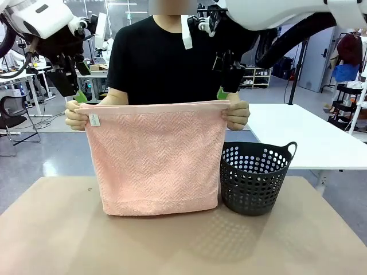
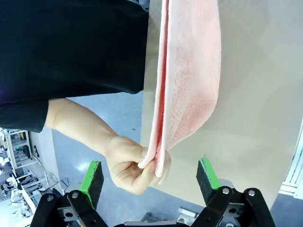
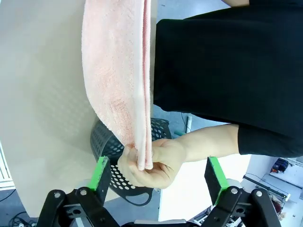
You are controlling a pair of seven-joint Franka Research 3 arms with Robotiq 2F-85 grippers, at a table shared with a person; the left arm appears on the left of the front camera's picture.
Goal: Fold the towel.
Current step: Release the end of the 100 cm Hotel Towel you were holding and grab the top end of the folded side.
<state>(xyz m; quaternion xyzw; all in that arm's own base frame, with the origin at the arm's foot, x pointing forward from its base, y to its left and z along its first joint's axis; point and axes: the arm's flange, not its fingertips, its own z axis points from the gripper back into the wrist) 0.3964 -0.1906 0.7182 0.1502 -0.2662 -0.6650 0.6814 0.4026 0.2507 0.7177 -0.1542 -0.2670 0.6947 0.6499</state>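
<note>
A person across the table holds the pale pink towel (image 1: 155,160) doubled over by its top corners, and its lower fold touches the table (image 1: 57,240). My left gripper (image 1: 77,91) hovers just above the hand at the picture's left. In the left wrist view this gripper (image 2: 149,179) is open, its green pads (image 2: 92,179) on either side of the hand pinching the towel (image 2: 189,71) corner, touching nothing. My right gripper (image 1: 226,83) sits above the other hand. It (image 3: 157,174) is open too, its pads (image 3: 215,174) flanking the hand on the towel (image 3: 116,71).
A dark perforated basket (image 1: 255,177) stands on the table right of the towel, close to its edge, and shows below the towel (image 3: 106,142) in the right wrist view. A white table (image 1: 309,137) stands behind at the right. The near half of the brown table is bare.
</note>
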